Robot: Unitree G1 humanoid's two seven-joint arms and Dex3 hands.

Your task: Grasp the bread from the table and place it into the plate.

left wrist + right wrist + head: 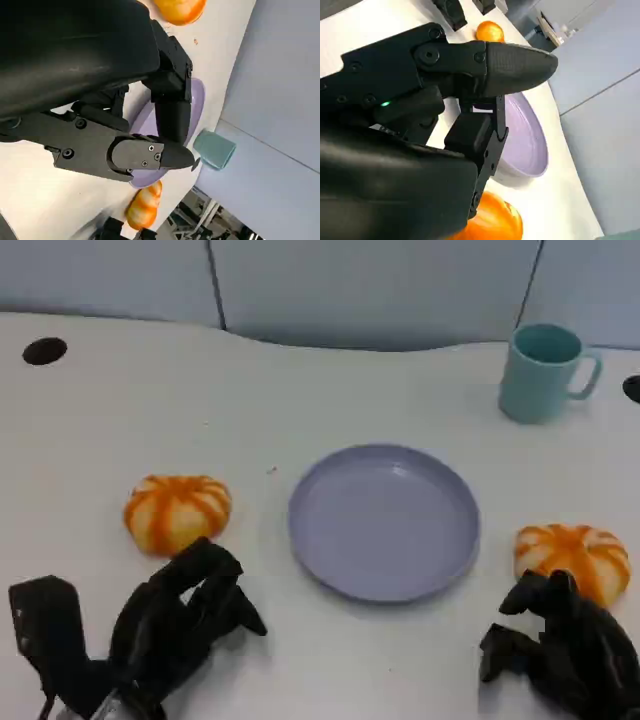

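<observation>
Left hand (185, 615) low at the near-left of the table (90, 430), fingers nearly closed and holding nothing, tips pointing toward the left bread (177, 510) but stopping just short of it. Right hand (560, 650) near-right, fingers curled downward, resting just beside the right bread (573, 558); contact there too close to call, though nothing gripped. Plate (384, 521) bare between both buns, teal mug (541, 371) well behind. Over to the right wrist view: orange bun (492, 222) tucked right under the hand (485, 95), plate rim (532, 150) beyond. Left wrist view adds the mug (214, 149) past the plate (195, 100).
</observation>
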